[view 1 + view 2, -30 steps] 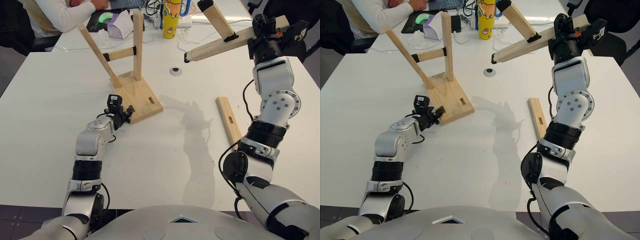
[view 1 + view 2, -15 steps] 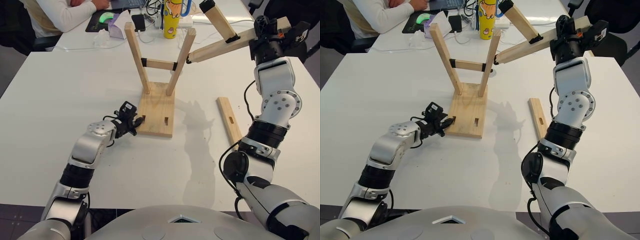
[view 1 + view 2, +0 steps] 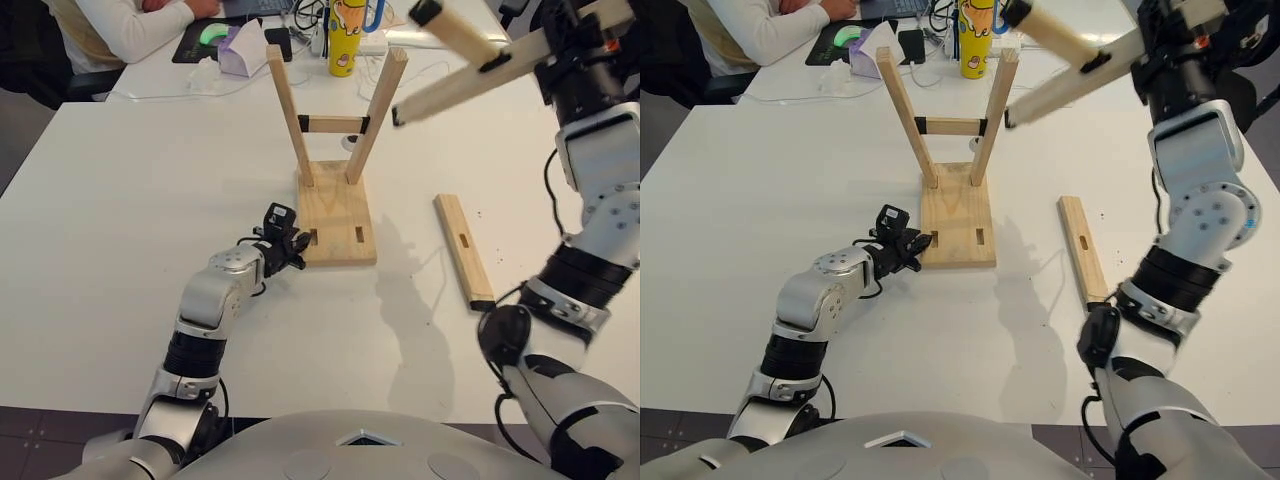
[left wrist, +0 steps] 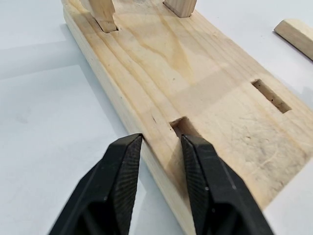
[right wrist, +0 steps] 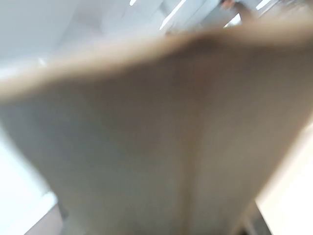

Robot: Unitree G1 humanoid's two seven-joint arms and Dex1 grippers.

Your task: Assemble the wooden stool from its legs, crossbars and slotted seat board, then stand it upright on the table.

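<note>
Seat board [image 3: 335, 215]: pale grained wood

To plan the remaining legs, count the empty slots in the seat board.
2. Both are at the seat board's near end: one beside the left gripper, one toward the robot's right. The far-end slots hold legs.

Office-like workroom, white worktable [image 3: 120, 200], adjoining desk [image 3: 180, 72] with tissue box [image 3: 240, 48], yellow tumbler [image 3: 343, 40], tangled cables [image 3: 305, 15], mouse pad [image 3: 205, 38]
</note>
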